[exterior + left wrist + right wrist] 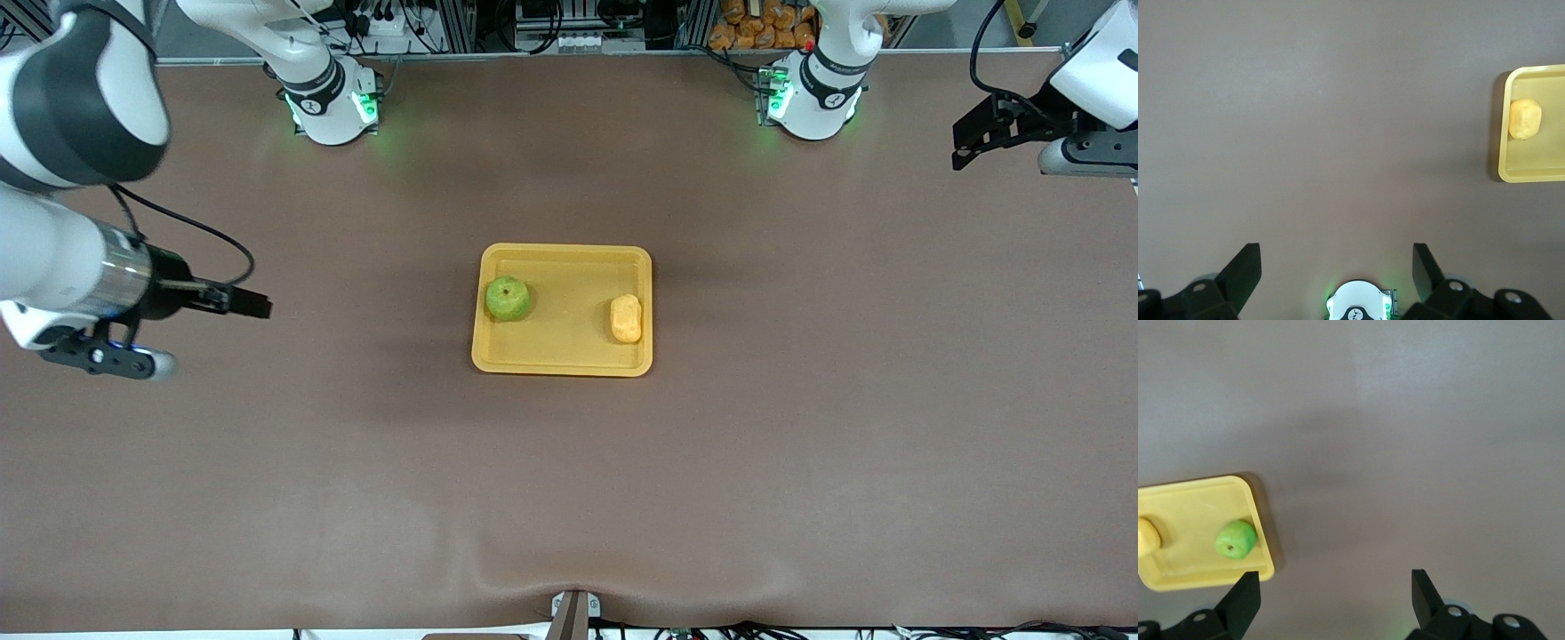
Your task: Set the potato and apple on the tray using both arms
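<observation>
Nearest the front camera sits the tray [562, 309], with the apple [508, 299] in its end toward the right arm and the potato [626, 318] in its end toward the left arm. Both lie well away from either claw. The right gripper [253, 305] hangs over bare table [569, 498] at its own end; the left gripper [971, 142] hangs over its end.

From the left wrist, the fingers [1241, 270] stand spread and empty, the potato [1524, 119] far off in the tray [1531, 175].

From the right wrist, the fingers [1243, 600] gape empty, well away from the apple [1236, 539] and tray [1198, 577].
</observation>
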Controlling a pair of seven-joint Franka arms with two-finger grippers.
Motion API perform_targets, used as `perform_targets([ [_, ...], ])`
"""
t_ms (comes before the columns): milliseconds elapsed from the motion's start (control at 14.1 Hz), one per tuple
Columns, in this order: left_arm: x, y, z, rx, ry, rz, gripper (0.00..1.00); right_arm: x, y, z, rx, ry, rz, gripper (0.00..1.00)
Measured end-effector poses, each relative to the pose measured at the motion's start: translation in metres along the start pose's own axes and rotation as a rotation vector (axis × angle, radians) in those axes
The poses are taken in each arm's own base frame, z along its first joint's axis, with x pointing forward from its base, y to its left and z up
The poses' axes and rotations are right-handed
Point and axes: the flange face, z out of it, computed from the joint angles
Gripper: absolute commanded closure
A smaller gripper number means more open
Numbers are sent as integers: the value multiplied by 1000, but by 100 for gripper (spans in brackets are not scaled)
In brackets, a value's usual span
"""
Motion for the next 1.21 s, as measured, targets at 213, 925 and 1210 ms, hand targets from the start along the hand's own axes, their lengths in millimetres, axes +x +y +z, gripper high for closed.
perform_targets([
  [213,0,2,0,0,4,4,0,-2,38,-17,10,10,-46,0],
  [925,-2,1,-4,0,14,3,0,-68,89,-93,-74,93,-99,0],
  [1210,-2,1,-4,0,14,3,0,-94,106,-79,-56,126,-88,0],
])
